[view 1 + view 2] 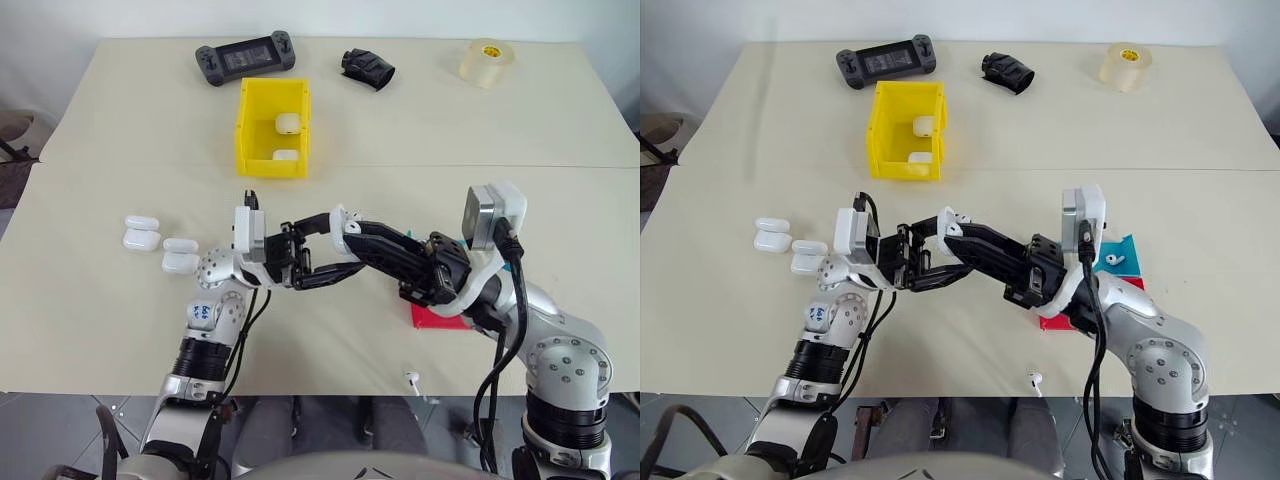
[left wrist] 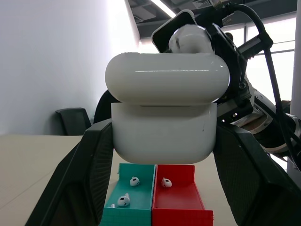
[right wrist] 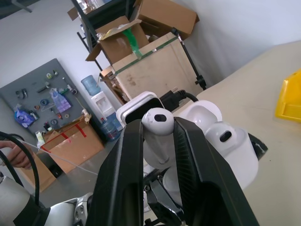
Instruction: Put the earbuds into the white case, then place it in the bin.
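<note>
My left gripper is shut on a white case, held above the table with its lid hinged open. One earbud sits in the open case. My right gripper is shut on another earbud, stem between the fingers, right at the case's open top. The two grippers meet in mid-air in front of the yellow bin, which holds two white cases. A loose earbud lies near the table's front edge.
Two white cases lie on the table to the left. A red tray and a teal tray with earbuds sit under my right arm. A game controller, a black object and a tape roll line the far edge.
</note>
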Controlling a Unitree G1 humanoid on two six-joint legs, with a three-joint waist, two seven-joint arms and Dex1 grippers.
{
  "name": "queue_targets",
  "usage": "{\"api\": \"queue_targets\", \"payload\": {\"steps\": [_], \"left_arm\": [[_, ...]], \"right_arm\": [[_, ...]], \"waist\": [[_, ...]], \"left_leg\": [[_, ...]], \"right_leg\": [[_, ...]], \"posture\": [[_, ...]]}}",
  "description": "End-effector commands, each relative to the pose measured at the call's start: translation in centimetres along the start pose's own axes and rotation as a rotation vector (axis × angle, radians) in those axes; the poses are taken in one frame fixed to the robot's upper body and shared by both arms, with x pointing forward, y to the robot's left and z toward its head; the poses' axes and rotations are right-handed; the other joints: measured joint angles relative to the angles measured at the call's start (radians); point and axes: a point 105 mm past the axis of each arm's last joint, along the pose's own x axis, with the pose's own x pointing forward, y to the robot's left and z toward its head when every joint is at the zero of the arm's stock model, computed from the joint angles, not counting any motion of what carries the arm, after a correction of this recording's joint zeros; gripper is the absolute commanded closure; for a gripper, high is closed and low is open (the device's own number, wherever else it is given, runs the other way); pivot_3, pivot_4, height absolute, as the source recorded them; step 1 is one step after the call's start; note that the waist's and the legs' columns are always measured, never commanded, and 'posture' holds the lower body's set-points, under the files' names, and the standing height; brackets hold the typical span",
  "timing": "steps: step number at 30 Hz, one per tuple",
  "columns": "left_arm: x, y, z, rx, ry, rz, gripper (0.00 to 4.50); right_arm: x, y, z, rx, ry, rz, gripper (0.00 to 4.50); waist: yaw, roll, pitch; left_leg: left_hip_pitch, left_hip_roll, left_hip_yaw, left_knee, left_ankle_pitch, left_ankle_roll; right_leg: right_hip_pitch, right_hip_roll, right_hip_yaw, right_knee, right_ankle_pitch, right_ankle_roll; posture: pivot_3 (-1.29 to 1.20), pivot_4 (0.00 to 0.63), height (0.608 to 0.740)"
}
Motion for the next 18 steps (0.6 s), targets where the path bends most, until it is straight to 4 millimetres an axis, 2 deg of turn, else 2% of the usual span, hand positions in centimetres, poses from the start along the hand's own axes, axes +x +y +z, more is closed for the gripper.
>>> {"api": "queue_targets", "payload": {"steps": [1, 18], "left_arm": [[0.7, 0.2, 1.1, 0.043, -0.027, -0.014, 1.57], [0.9, 0.6, 1.5, 0.049, -0.047, 0.001, 1.57]], "right_arm": [[-0.3, 0.1, -0.2, -0.006, -0.001, -0.008, 3.96], [-1.5, -0.7, -1.6, 0.007, 0.032, -0.059, 3.96]], "waist": [[0.0, 0.0, 0.0], [0.0, 0.0, 0.0]], "left_leg": [[0.0, 0.0, 0.0, 0.0, 0.0, 0.0], [0.0, 0.0, 0.0, 0.0, 0.0, 0.0]], "right_leg": [[0.0, 0.0, 0.0, 0.0, 0.0, 0.0], [0.0, 0.0, 0.0, 0.0, 0.0, 0.0]], "posture": [[0.0, 0.15, 0.74], [0.0, 0.15, 0.74]]}}
